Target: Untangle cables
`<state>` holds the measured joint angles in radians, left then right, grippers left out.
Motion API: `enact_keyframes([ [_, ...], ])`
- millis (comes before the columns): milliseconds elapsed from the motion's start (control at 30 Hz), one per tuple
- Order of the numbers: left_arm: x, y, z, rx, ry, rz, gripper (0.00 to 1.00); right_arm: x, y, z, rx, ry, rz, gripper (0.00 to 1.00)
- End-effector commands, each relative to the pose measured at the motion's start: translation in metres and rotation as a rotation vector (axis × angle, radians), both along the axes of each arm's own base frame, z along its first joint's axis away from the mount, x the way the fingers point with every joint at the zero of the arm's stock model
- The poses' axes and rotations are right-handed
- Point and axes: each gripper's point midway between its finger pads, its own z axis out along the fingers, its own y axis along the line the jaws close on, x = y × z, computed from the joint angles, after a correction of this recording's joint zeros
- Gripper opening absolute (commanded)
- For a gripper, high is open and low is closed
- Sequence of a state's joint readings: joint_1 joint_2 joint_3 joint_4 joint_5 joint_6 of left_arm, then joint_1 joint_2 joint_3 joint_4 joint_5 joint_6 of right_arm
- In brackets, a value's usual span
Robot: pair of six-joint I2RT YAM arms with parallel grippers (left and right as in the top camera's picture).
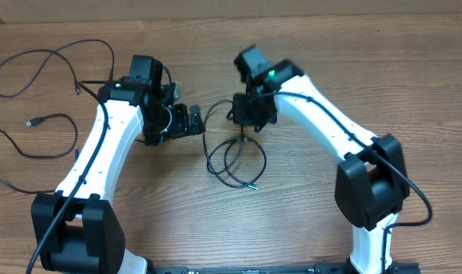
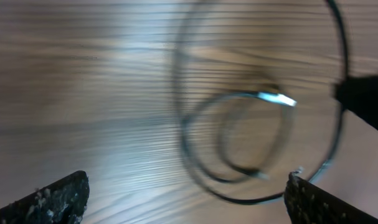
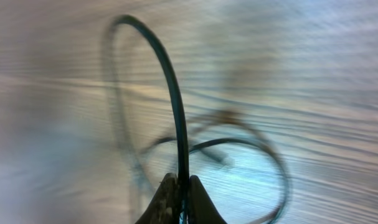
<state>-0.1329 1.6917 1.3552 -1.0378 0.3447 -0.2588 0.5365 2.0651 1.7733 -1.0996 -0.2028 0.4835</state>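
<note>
Cables (image 1: 235,161) sit in a loose coil on the worktop (image 1: 329,46) between both arms, with more strands (image 1: 40,61) off to the left. Right fingers (image 3: 167,201) are pinched tight on one strand of the coil, probably to pull it free. Left fingers (image 2: 59,198) hang wide open and empty, aimed at the loop, likely ready to pin it.

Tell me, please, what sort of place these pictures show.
Probably a robotics lab or test bench: a white-and-black left arm and right arm work over a bare wooden table, with thin black cables lying loose on it.
</note>
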Motion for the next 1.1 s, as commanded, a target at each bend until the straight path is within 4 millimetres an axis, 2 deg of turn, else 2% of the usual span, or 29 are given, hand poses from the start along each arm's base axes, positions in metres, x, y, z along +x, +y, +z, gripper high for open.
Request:
enact_keyframes([
  [0,-0.001,-0.05,0.041,-0.385,-0.048,-0.141,1.0,-0.003,0.03,0.102,0.272,-0.112,0.118,0.04],
  [133,0.005,-0.065,0.092,-0.692,-0.056,-0.121,1.0,-0.011,0.026,0.148,0.312,-0.188,0.127,0.04],
  [233,0.011,-0.065,0.125,-0.89,-0.002,-0.052,1.0,-0.017,0.022,0.165,0.328,-0.219,0.13,0.04],
  [400,0.018,-0.059,0.136,-0.973,0.162,0.119,0.96,-0.024,0.021,0.18,0.351,-0.239,0.138,0.04],
  [467,0.02,-0.061,0.145,-1.013,0.16,0.104,0.96,-0.027,0.022,0.184,0.367,-0.24,0.153,0.04],
  [600,0.016,-0.065,0.175,-1.155,0.181,0.01,0.98,-0.04,0.032,0.194,0.436,-0.239,0.248,0.04],
  [667,0.016,-0.065,0.181,-1.18,0.237,0.03,0.98,-0.047,0.036,0.199,0.477,-0.239,0.299,0.04],
  [833,0.018,-0.066,0.179,-1.174,0.351,0.122,0.95,-0.053,0.038,0.208,0.506,-0.241,0.316,0.04],
  [1067,0.019,-0.066,0.178,-1.169,0.39,0.159,0.88,-0.067,0.047,0.231,0.52,-0.328,0.381,0.04],
])
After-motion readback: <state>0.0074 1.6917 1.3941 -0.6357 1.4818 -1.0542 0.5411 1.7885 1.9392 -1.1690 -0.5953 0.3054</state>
